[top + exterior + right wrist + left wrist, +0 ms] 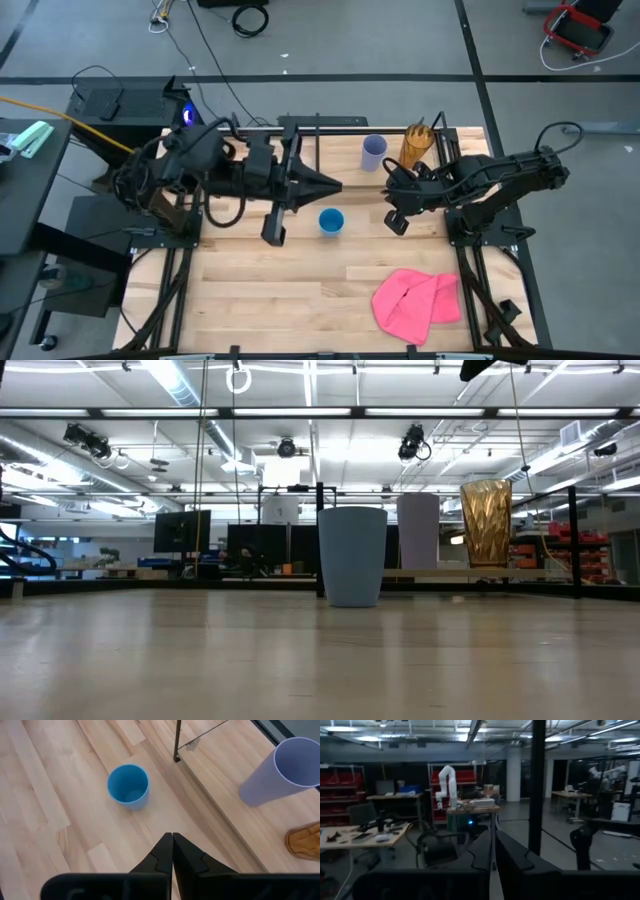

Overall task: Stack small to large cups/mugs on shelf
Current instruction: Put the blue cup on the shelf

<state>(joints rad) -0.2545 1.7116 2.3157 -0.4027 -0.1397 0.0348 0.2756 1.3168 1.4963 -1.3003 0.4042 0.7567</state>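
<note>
Blue, the short cup (331,222) is sitting upright and open side up on the lower wooden table boards (290,290), in front of the raised shelf (340,150) and not yet on it. The lavender cup (374,152) and the amber cup (417,146) are standing side by side, apart, on the shelf near its right end, so the step in hand looks like fetching the blue one. The left gripper (333,185) is hanging above the table at the shelf's front edge, just behind the blue cup; its fingers (485,852) are showing only a thin slit, holding nothing, and whether that counts as open, cannot tell. The right gripper (172,836) is hovering over the boards right of the blue cup, fingertips pressed together, empty. Next move, as a judgement: one gripper is needing to spread, drop over the blue cup's rim, grip, lift it to the shelf. In the way: the thin black divider post (177,740) standing at the shelf edge behind the blue cup, and both arms crowding the same spot. A pink cloth (418,300) is lying well apart at the front right, no obstacle.
</note>
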